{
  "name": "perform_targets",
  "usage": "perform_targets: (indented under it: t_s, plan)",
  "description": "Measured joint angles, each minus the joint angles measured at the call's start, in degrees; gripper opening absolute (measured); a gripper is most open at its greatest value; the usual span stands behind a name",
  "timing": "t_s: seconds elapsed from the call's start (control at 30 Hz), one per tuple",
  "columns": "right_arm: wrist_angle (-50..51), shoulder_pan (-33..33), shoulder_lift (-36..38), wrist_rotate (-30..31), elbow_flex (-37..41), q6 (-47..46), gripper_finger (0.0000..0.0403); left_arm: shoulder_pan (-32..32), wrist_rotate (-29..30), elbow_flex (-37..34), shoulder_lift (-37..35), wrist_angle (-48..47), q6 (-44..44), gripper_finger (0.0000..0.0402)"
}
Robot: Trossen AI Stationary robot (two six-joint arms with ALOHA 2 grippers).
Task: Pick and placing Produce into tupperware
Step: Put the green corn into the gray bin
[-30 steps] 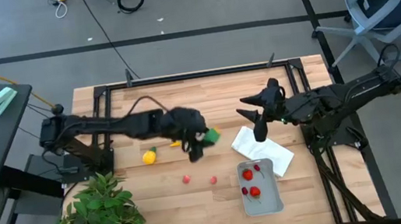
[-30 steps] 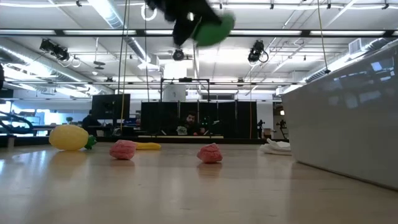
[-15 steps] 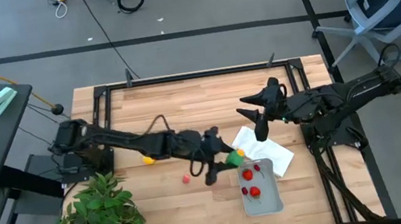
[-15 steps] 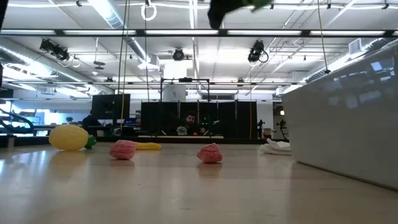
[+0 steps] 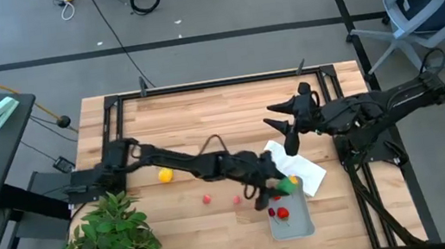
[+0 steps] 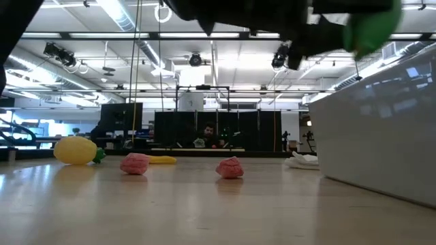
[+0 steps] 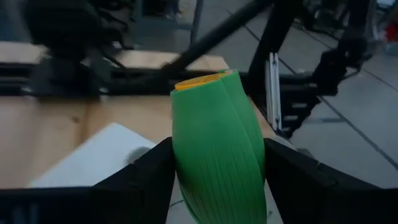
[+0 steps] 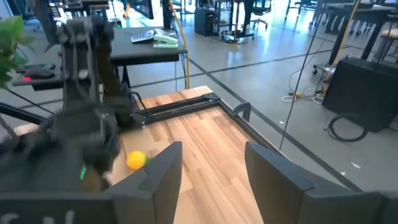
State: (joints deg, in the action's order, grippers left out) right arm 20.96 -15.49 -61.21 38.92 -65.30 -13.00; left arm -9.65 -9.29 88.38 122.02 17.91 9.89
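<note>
While your left gripper squeezes the green oval between its two fingers, it hangs above the far end of the tupperware, which already has red pieces in it. Your left arm is stretched long and low across the table. The lemon and two red ones lie on the wood. Your right gripper waits, fingers apart and holding nothing, above the white cloth.

The ribbed oval toy vegetable is bright green with an orange-yellow end. The round lemon-like toy is yellow, the small knobbly berries pinkish red, the shallow rectangular plastic container pale grey.
</note>
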Motion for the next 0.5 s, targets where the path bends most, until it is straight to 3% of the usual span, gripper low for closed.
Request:
perform_targets:
  t_s: [0.3,0.5]
  plan:
    - [0.12,0.00,0.57,0.01,-0.02,0.09,0.0183,-1.61,-0.03,13.30,10.98,-10.35,-0.09,0.0225]
    - [0.10,0.00,0.57,0.02,-0.02,0.71,0.0183,-1.55,0.01,15.02,13.11,-15.60,-0.09,0.0249]
